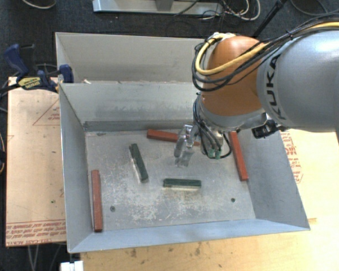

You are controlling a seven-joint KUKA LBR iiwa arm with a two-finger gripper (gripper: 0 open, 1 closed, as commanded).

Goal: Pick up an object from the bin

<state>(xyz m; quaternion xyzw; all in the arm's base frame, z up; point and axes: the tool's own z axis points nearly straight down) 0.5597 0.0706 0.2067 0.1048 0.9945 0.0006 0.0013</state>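
Observation:
My gripper (183, 156) hangs over the middle of the bin floor, its metal fingers close together with nothing seen between them. A red-brown bar (163, 135) lies just behind it, near the back wall. A dark green bar (182, 183) lies flat on the floor a little in front of the fingertips. Another dark green bar (138, 162) lies slanted to the left of the gripper.
A red-brown bar (239, 156) lies along the right wall, partly under the arm. A further red-brown bar (96, 201) lies along the left wall near the front. The arm with its orange cover and cables reaches in from the right.

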